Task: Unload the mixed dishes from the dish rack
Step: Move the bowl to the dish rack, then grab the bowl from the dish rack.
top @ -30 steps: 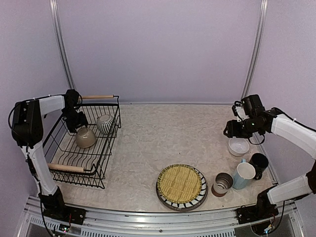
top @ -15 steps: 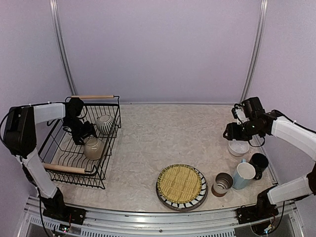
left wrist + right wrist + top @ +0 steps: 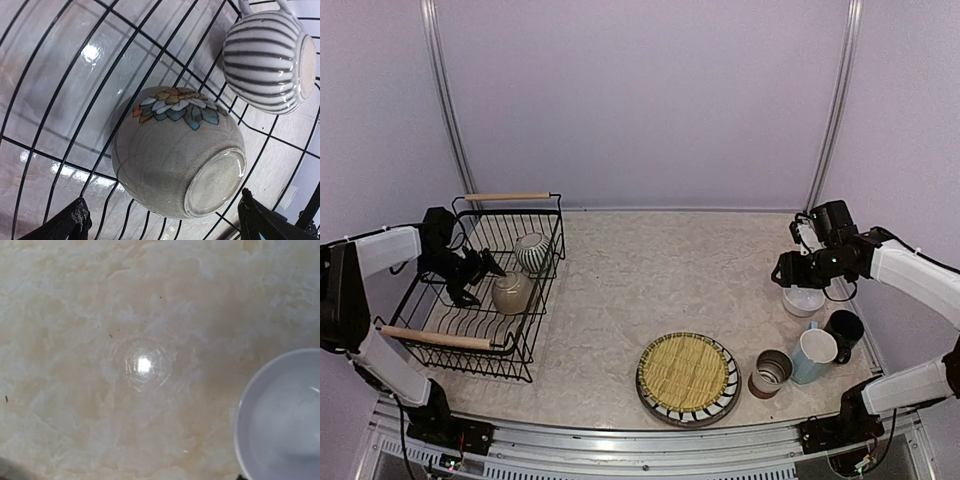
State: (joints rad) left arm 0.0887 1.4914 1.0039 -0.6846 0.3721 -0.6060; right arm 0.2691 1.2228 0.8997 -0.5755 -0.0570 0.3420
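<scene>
Here the dish rack [image 3: 526, 340], the largest item, stands at the left of the table [image 3: 650, 270] with two dishes not yet unloaded. Within the last second the left gripper [image 3: 472, 274] has drawn back from the rack's far end toward its near end. Its jaws have spread wide, and they hold nothing. Over the same interval the beige bowl [image 3: 510, 293] has shifted from the middle of the rack to its right wall. It now lies tipped on the wires with its foot toward the left wrist camera, framed by the two parted fingertips. The grasp appears to have been lost or let go, so this bowl probably needs a fresh approach.

The grey-striped pot [image 3: 531, 251] lies just beside the bowl on the far side. Together with the flaring right wall and the near wooden handle [image 3: 450, 340], it crowds any new grasp.

Already out on the table are the following:
- the striped plate [image 3: 725, 392], with the yellow woven mat [image 3: 685, 370] on it
- the white bowl [image 3: 804, 298]
- the light blue mug [image 3: 812, 355]
- the black mug [image 3: 844, 328]
- the brown-white cup [image 3: 771, 372]

The right gripper [image 3: 788, 270] hovers just beside the white bowl. Its jaws are partly open.
</scene>
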